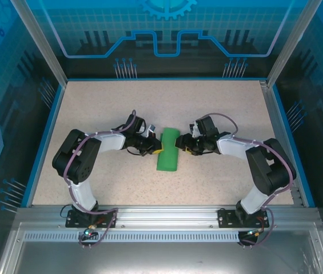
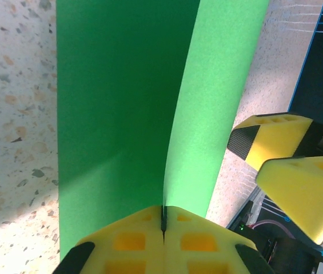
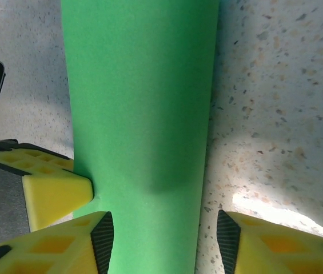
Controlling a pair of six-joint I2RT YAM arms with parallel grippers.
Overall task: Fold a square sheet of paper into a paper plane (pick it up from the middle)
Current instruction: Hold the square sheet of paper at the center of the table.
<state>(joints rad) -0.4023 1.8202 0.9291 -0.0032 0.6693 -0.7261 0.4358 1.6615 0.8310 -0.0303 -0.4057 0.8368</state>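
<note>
Top external view: the square sheet of paper [image 1: 168, 151], doubled over into a narrow green band, lay near the middle of the worktop [image 1: 92, 103], well apart from every edge. It was flanked by the left gripper [image 1: 153, 147] on the side toward the left edge and the right gripper [image 1: 182, 145] on the other; the jaws were too small to be read here. Left wrist view: the left gripper [image 2: 162, 225] was seen closed tight on the rim of the sheet [image 2: 121, 85], one layer apparently raised in a curve, probably so that a crease could be set. How many layers were pinched could not be made out. Right wrist view: the right gripper [image 3: 164, 242] was seen partly open, its pads [image 3: 103, 240] astride the band with nothing clamped, presumably placed to take hold. The finger bodies were cut off by the lower frame edge.
</note>
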